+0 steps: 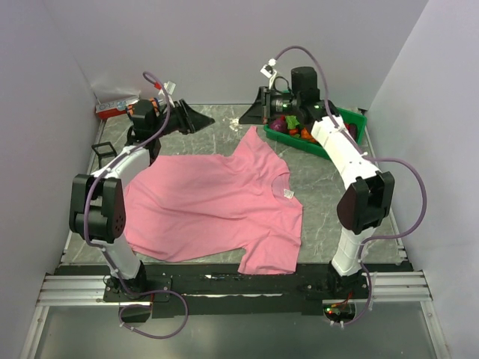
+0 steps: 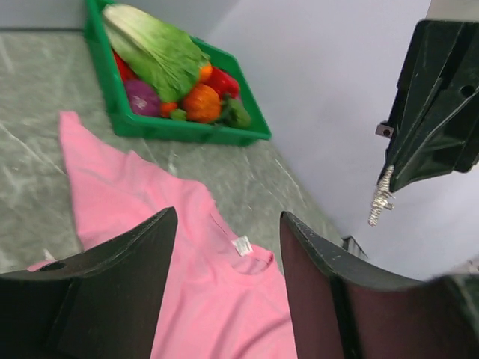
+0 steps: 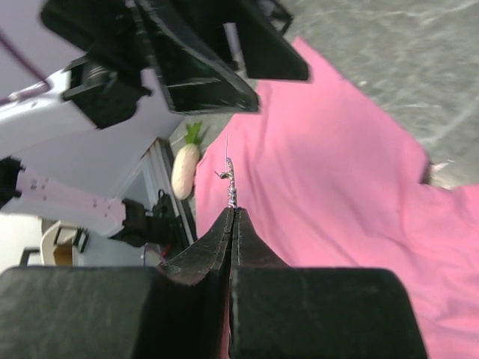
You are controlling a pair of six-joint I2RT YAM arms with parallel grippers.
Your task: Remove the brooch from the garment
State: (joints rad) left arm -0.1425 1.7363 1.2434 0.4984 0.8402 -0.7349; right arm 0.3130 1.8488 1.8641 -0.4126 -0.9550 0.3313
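Observation:
The pink garment (image 1: 217, 206) lies flat on the table, its white neck label (image 2: 242, 245) showing at the collar. The brooch (image 3: 230, 187), a thin silvery trinket, is off the cloth: my right gripper (image 3: 233, 213) is shut on it and holds it in the air above the back of the table. In the left wrist view the brooch (image 2: 382, 196) hangs from the right gripper's black tip (image 2: 408, 168). My left gripper (image 2: 228, 217) is open with nothing between its fingers, facing the right gripper (image 1: 243, 118) a short way off, above the shirt's far edge.
A green bin (image 2: 187, 131) of toy vegetables stands at the back right, just past the shirt's sleeve. A red and white object (image 1: 112, 111) lies in the back left corner. A pale radish-like toy (image 3: 184, 168) lies to the left of the shirt. Walls close in on three sides.

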